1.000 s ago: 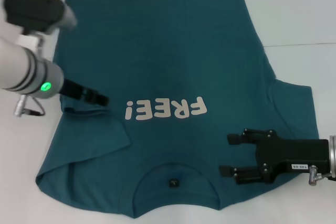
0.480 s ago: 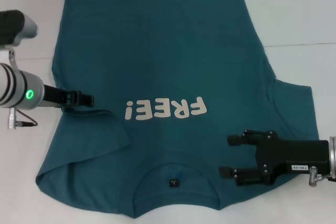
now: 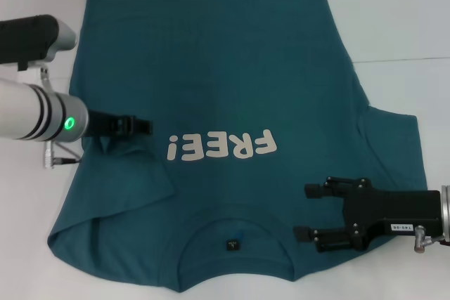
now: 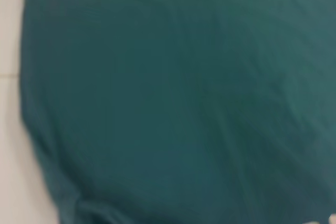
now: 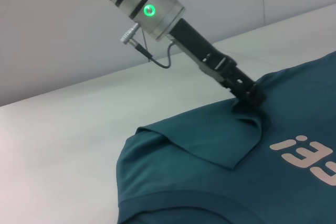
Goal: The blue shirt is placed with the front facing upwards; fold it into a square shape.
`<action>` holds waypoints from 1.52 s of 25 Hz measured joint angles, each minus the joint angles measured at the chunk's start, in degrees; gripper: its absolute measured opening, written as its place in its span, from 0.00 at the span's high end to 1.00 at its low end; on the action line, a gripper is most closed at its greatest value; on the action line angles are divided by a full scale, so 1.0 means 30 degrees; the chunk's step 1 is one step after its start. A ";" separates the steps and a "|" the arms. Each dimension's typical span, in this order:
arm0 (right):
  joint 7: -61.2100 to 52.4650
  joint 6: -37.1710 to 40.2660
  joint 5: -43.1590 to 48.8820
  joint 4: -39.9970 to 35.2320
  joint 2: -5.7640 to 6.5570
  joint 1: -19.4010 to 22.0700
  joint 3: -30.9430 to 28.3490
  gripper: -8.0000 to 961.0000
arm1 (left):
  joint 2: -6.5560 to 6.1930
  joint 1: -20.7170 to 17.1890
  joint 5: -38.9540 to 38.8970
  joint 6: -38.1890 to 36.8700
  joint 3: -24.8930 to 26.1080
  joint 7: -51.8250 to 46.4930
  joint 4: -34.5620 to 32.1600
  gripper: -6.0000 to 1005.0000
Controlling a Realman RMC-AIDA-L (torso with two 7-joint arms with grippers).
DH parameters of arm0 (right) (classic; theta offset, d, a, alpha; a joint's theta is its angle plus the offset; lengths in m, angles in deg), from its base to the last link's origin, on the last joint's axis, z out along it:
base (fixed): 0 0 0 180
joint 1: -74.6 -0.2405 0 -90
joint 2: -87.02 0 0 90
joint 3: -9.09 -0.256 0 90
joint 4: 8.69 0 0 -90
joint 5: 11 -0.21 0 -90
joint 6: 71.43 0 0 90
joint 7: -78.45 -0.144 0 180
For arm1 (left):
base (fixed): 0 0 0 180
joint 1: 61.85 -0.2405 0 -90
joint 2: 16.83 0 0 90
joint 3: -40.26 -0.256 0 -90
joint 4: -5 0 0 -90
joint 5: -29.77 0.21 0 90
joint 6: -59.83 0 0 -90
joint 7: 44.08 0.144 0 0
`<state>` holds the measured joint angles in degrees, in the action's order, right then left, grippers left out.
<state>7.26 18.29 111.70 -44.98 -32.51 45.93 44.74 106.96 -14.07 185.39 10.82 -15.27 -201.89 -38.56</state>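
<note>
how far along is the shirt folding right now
Early. Done: the left sleeve is folded in over the shirt. In hand: the left gripper is pinching that fold. Left: the right sleeve lies flat beside the open right gripper, and the body is unfolded.

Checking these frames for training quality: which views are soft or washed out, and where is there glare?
Left wrist view: blurred throughout, the shirt just a smooth teal field. Head view: sharp, lettering crisp, table evenly bright, no glare. Right wrist view: fairly sharp, left gripper clear, pale background flat, only faint sheen.
</note>
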 joint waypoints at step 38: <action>-1.8838 0.1414 -0.0409 -0.6653 0.1550 -0.0530 -0.1681 0.10 | -0.1090 -0.8059 -1.7390 -1.5123 0.6576 2.7963 0.0945 0.16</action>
<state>-49.25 22.53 110.47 -64.94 -27.86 44.34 39.69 103.69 -38.24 133.22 -34.55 4.46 -118.00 -35.73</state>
